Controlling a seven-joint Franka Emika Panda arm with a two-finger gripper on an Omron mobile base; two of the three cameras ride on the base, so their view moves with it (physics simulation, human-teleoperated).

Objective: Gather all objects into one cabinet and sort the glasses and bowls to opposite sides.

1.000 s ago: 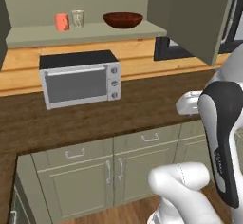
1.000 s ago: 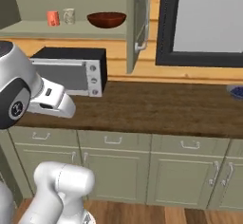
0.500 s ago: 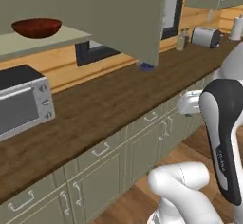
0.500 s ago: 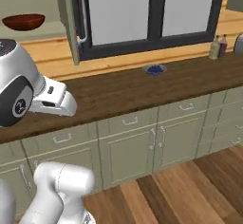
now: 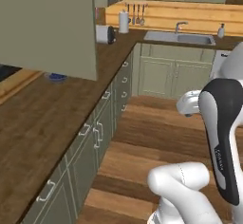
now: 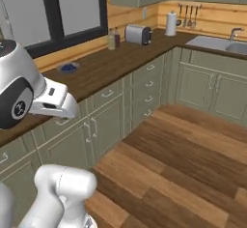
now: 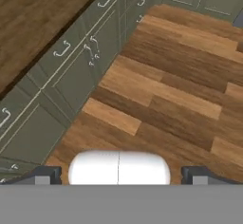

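The base has swung right, away from the cabinet shelf, so the small blue bowl point(image 6: 69, 67) now sits to the left on the bench point(image 6: 116, 60), probably the next pickup, with the gripper point(image 7: 118, 173) open and empty.

A sage-green cabinet door point(image 5: 47, 26) hangs open at the upper left and hides what is behind it. Just under its lower edge a small blue bowl point(image 5: 57, 77) sits on the dark wooden counter point(image 5: 42, 123). Farther along the counter stand a toaster point(image 5: 105, 34) and a white paper towel roll point(image 5: 124, 22), with utensils point(image 5: 136, 13) hanging on the wall beside it. At the far side is a steel sink point(image 5: 179, 38) with a faucet point(image 5: 178, 26) and a soap bottle point(image 5: 221, 30). Green lower cabinets point(image 5: 102, 133) line the wooden floor point(image 5: 147, 147). The white arm point(image 5: 223, 137) rises at the right.
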